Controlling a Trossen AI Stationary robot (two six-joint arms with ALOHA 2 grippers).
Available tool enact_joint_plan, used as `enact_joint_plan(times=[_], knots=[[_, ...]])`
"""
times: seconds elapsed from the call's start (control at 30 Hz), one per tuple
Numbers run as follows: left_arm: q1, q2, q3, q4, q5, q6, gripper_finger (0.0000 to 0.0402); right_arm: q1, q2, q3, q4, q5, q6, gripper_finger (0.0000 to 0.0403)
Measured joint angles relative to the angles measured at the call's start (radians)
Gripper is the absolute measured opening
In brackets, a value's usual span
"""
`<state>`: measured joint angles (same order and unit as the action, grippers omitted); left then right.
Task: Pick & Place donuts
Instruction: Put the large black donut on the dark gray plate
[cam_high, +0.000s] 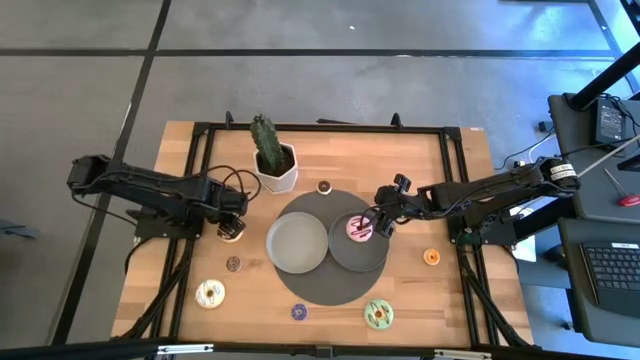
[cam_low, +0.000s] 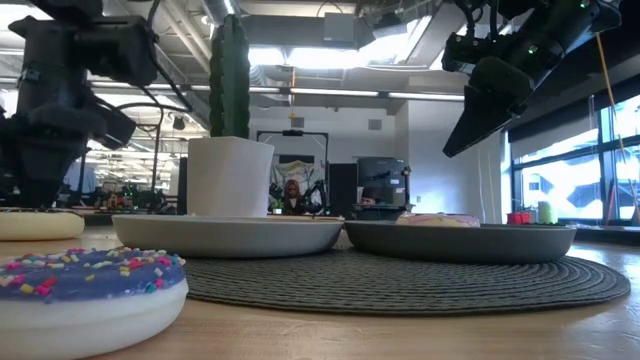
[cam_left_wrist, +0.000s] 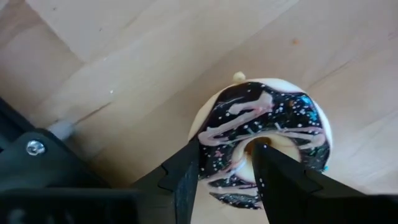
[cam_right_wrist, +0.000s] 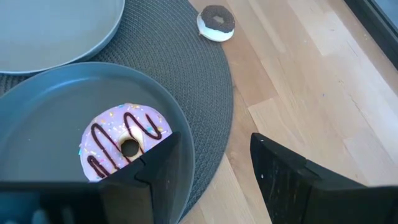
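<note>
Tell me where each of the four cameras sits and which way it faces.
High: overhead, straight down on the table; both arms show.
Low: table-top height, level across the plates; arms hang from above.
Left wrist: down past the left gripper, fingers astride the dark-iced donut.
Right wrist: past the open right gripper, above the pink donut.
Shared: pink donut, also in the high view.
</note>
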<state>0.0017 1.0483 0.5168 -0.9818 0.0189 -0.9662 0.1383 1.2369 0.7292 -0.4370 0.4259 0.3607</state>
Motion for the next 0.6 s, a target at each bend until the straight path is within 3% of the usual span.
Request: enact_joint_plan(times=[0.3,0.6], knots=[[0.000,0.026,0.000,-0.001,-0.002,0.001,0.0106,0.000,0.000,0.000,0.000,0.000,0.001,0.0194],[0.000,0.090,0.000,0.000,0.000,0.028,0.0098,0.000,0.000,0.000,-0.001,0.000,0.000,0.0194]])
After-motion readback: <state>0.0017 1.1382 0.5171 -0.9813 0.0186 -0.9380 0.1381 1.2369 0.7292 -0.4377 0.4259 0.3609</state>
